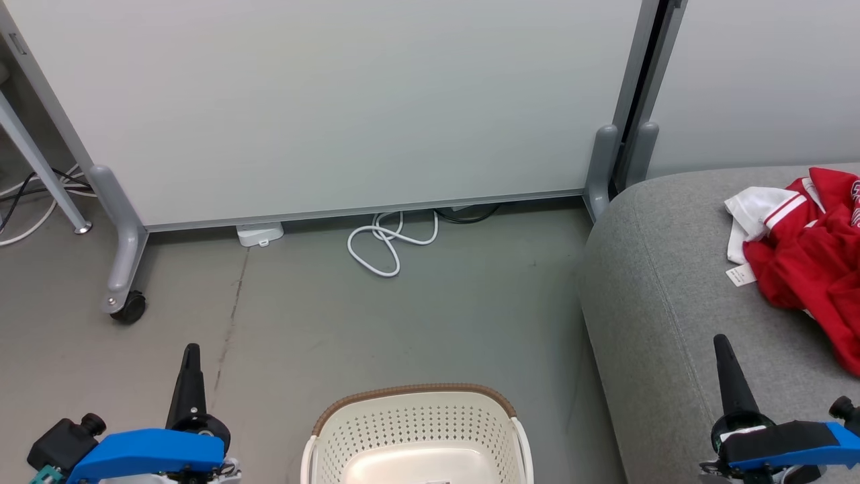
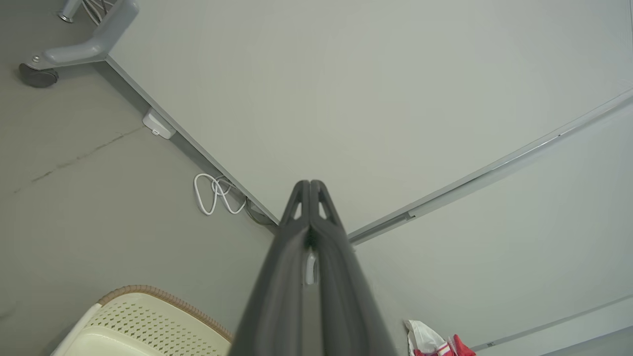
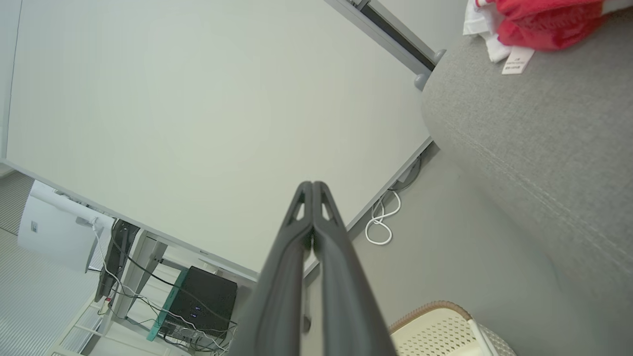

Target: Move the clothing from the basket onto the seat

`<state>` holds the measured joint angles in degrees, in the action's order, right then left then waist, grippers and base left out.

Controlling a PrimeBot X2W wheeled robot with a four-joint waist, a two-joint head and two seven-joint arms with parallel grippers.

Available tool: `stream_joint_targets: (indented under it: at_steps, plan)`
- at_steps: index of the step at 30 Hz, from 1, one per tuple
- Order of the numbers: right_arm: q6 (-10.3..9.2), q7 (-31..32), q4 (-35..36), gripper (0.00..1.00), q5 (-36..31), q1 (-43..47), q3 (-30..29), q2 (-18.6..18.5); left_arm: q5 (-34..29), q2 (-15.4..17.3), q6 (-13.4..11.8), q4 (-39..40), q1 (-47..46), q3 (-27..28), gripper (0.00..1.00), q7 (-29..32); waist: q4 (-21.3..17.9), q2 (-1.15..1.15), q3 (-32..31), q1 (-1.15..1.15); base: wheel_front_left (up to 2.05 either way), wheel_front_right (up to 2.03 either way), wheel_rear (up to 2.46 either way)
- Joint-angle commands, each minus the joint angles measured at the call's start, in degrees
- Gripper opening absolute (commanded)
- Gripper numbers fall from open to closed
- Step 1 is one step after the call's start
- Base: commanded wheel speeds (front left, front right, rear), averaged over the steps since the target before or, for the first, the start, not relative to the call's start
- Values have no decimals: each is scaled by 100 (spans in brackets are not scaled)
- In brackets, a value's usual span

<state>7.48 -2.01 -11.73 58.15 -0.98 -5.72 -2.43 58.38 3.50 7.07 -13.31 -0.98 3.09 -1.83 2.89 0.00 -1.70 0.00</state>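
Observation:
Red clothing (image 1: 809,255) with white trim and a small tag lies bunched on the grey seat (image 1: 665,302) at the right; it also appears as clothing (image 3: 539,20) on the seat (image 3: 534,128) and clothing (image 2: 440,346). The cream basket (image 1: 416,437) with a brown rim stands on the floor at bottom centre, its visible inside bare; basket (image 2: 143,321), basket (image 3: 445,331). My left gripper (image 1: 192,349) is shut with nothing in it, left of the basket; left gripper (image 2: 310,183). My right gripper (image 1: 720,339) is shut and empty, over the seat's front; right gripper (image 3: 312,184).
A white partition panel (image 1: 336,101) on grey wheeled feet (image 1: 124,296) stands behind the floor area. A coiled white cable (image 1: 386,242) and a small white box (image 1: 259,234) lie at its base. More cables and a table leg are at the far left.

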Motion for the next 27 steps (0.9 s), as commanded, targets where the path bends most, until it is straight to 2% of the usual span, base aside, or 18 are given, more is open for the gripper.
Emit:
stream_joint_targets:
  at_steps: [1,27]
  plan:
    - [2,45,31,0,173,-138,-14,-43,159,18,30,32,-162,47,0,43,-5,0,3,0,0,0,0]
    - [2,430,-94,0,1688,-341,-50,-53,1670,-20,46,-16,-357,192,0,421,-118,0,76,0,0,0,0]
